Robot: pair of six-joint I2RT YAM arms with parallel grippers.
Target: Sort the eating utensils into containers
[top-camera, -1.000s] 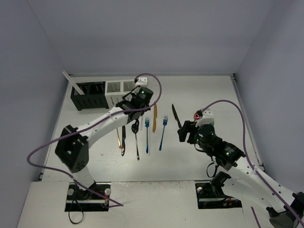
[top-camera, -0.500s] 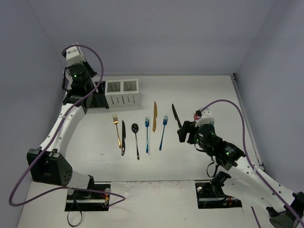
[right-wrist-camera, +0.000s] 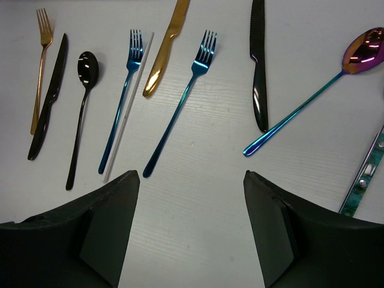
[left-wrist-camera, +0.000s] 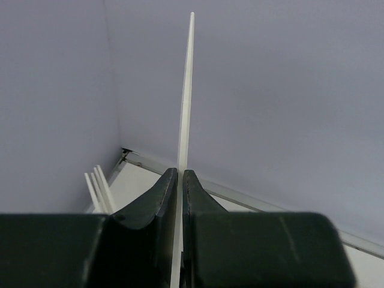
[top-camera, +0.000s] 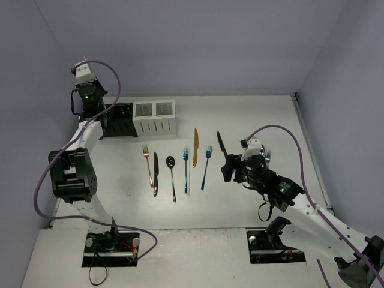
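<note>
My left gripper [left-wrist-camera: 180, 174] is shut on a pale chopstick [left-wrist-camera: 186, 90] that points up along the wall. It is at the back left [top-camera: 98, 114], by the black caddy [top-camera: 120, 120]. Other chopsticks [left-wrist-camera: 99, 189] stand just left of it. The white caddy [top-camera: 155, 117] is beside the black one. On the table lie a gold fork [right-wrist-camera: 41, 54], black knife [right-wrist-camera: 51, 96], black spoon [right-wrist-camera: 84, 90], two blue forks [right-wrist-camera: 123, 96] [right-wrist-camera: 180, 102], a chopstick [right-wrist-camera: 129, 108], gold knife [right-wrist-camera: 163, 48], second black knife [right-wrist-camera: 258, 66] and iridescent spoon [right-wrist-camera: 312, 99]. My right gripper [right-wrist-camera: 192, 174] is open and empty above the table, near the handles.
Grey walls close in the table at the back and both sides. A utensil's teal, riveted handle [right-wrist-camera: 366, 174] shows at the right of the right wrist view. The left arm's purple cable [top-camera: 45, 180] loops down the left side.
The left arm swung from mid-table, by the white caddy, to the back left corner by the black caddy. The right gripper shifted slightly.
</note>
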